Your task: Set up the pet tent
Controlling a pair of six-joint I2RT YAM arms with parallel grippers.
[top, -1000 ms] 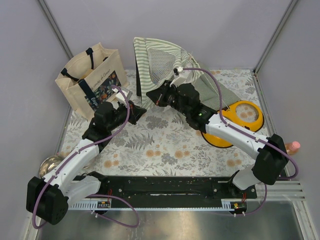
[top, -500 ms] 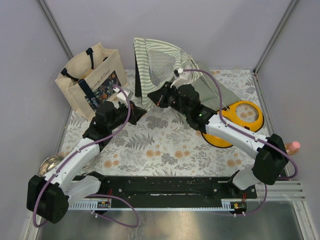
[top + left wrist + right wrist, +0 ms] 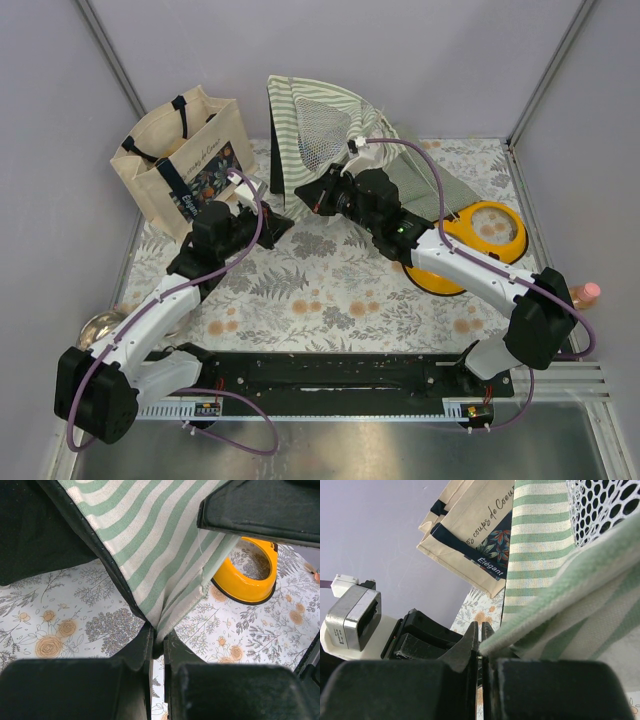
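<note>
Green-and-white striped fabric pet tent [image 3: 300,115] barely budged while we kept left gripper [image 3: 157,639] and right gripper [image 3: 480,632] clenched on its edges, setup hardly advanced.

The pet tent [image 3: 300,110] is striped in pale green and white, with a white mesh panel [image 3: 325,128] and black edging [image 3: 92,550]. The tote bag [image 3: 140,175] is beige with navy straps and a dark panel of coloured leaves and white lettering. The counter [image 3: 330,290] wears a pale cloth printed with grey foliage and orange-yellow blooms. The bowl [image 3: 512,215] is orange-yellow with a black base rim. The left arm [image 3: 150,320] and right arm [image 3: 470,265] are white and black with purple cables. The left tool [image 3: 157,640] and right tool [image 3: 480,630] are black.
</note>
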